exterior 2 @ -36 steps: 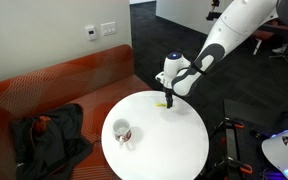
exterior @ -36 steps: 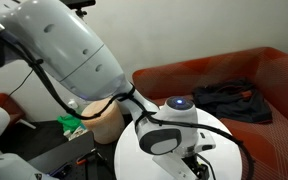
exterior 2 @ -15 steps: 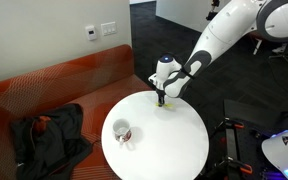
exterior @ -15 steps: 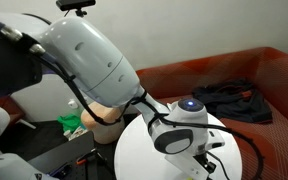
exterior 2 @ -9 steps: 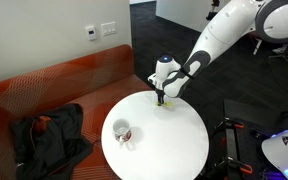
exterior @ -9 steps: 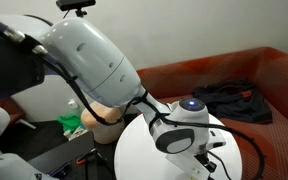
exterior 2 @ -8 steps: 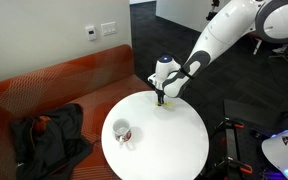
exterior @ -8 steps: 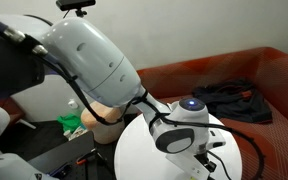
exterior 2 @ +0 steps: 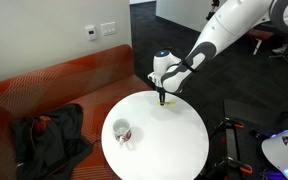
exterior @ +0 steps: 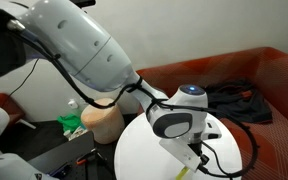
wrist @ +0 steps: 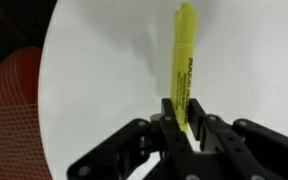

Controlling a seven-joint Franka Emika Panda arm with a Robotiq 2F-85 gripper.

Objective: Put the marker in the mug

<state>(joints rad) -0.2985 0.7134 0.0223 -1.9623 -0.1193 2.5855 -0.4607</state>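
Observation:
The yellow-green marker [wrist: 181,55] is clamped near one end between my gripper [wrist: 182,112] fingers, and its free length points away over the white round table [wrist: 89,80]. In an exterior view the gripper [exterior 2: 161,96] hangs just above the table's far edge, with the marker [exterior 2: 161,102] as a small stick below it. The white mug [exterior 2: 121,131] stands on the table's near left part, well apart from the gripper. In an exterior view the arm blocks the mug, and the marker [exterior: 185,171] shows under the gripper [exterior: 192,160].
A red sofa [exterior 2: 64,85] curves behind the table [exterior 2: 179,145] with dark clothing [exterior 2: 46,135] heaped on it. A tan cylindrical stool [exterior: 106,121] and a green object [exterior: 71,124] stand beside the table. Dark floor lies beyond.
The jaws have shut on the marker. The wrist has moved a little sideways at the same height. The mug has not moved.

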